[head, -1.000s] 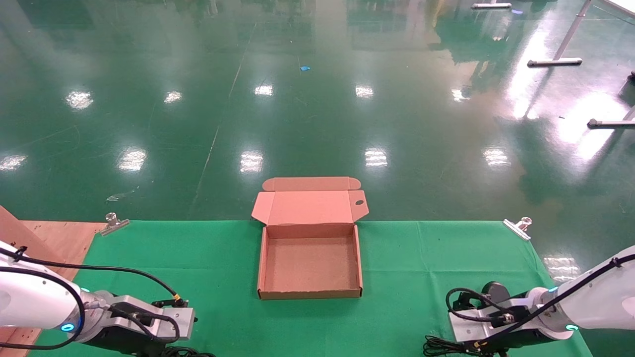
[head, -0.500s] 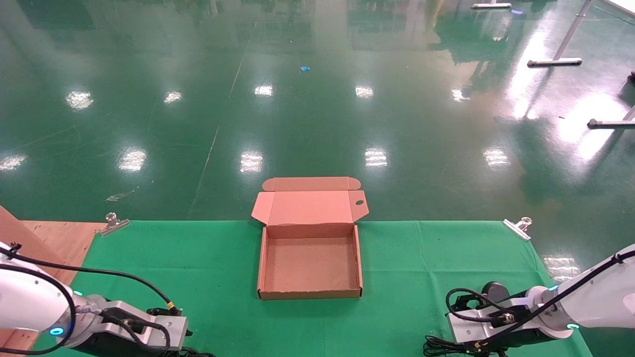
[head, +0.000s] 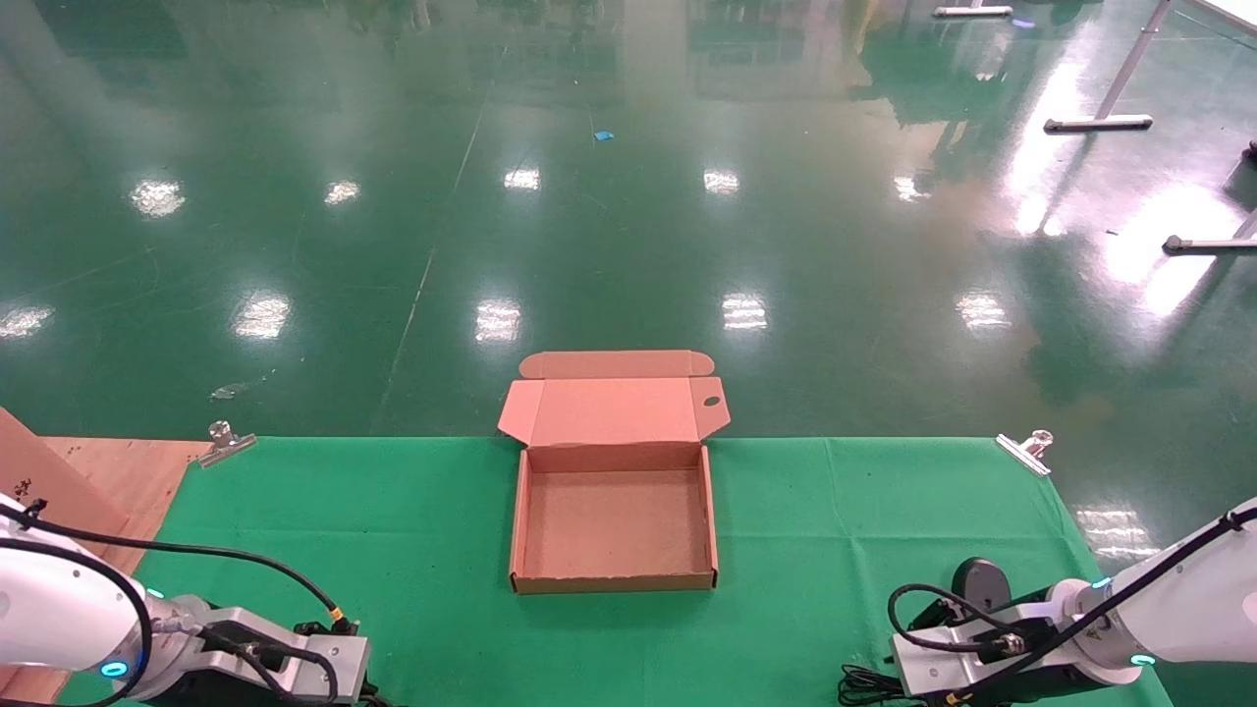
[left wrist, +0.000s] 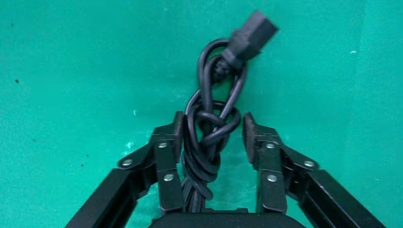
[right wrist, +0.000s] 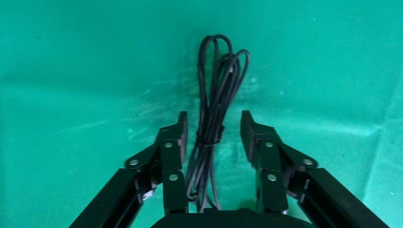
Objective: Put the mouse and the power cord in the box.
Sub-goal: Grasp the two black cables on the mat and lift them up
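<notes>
**Operator:** Left wrist view first: the power cord [left wrist: 209,142] lies bundled on the green tabletop [left wrist: 71,71], one chunky plug [left wrist: 249,40] pointing away from me. My left end effector [left wrist: 211,133] is about half open, straddling the bundle; one pad looks right against the loops, but nothing is gripped.

**Spotter:** And the mouse?

**Operator:** On the head camera the mouse [head: 980,583] sits at the near right of the tabletop, just beyond my right arm. Its thin cable [right wrist: 214,123], tied in a small hank, lies between the pads of the right end effector [right wrist: 212,130], which is also open and holding nothing.

**Spotter:** The box?

**Operator:** The box [head: 614,581] is in the middle, lid [head: 614,410] folded back, nothing inside, well apart from both arms.

**Spotter:** Risks?

**Operator:** If I close on a few loops only, I reckon the cord could slip out or unravel. On the right, lifting by the cable would leave the mouse dangling; it could swing, catch the box wall, or drag the box.
</notes>
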Available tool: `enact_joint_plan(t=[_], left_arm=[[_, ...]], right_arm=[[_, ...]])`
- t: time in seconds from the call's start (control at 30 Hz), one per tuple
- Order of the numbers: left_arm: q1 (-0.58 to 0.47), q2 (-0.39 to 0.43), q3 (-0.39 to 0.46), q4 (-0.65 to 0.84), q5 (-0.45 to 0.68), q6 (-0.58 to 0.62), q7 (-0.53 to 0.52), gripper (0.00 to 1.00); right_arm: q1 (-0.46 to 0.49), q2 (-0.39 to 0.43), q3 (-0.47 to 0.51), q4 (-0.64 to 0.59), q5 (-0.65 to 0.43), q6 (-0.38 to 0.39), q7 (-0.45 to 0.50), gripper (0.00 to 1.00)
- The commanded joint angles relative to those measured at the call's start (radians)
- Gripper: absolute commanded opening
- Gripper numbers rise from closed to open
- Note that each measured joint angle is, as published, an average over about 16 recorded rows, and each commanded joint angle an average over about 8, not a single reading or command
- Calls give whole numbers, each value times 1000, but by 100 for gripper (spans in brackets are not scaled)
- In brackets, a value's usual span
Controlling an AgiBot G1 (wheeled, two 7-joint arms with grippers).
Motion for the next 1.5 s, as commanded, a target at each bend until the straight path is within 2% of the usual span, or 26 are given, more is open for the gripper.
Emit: enact_joint_plan(t=[0.03,0.43,0.7,0.93,1.13,1.33,1.5], left_arm=[[4,2,0,2,0,-8,1,0],[-1,-15,-10,8,-15,-3,5,0],[-51,-38,-7,4,-10,79,12,0],[-140,-46,-3,-21,-4,178,24,0],[-261,-21,-11,-65,-17,276,16,0],[-386,30,-40,-99,-77,346,-22,0],[-496,91,-34,-132,-116,357,-67,0]], right_arm=[[-1,0,1,-2,1,-2,-3,0],[2,0,5,-11,8,-12,-7,0],[51,31,21,-8,30,-80,-13,0],[162,62,46,13,67,-186,-10,0],[294,71,67,46,97,-294,19,0],[423,49,83,88,122,-390,89,0],[521,6,84,144,138,-426,163,0]])
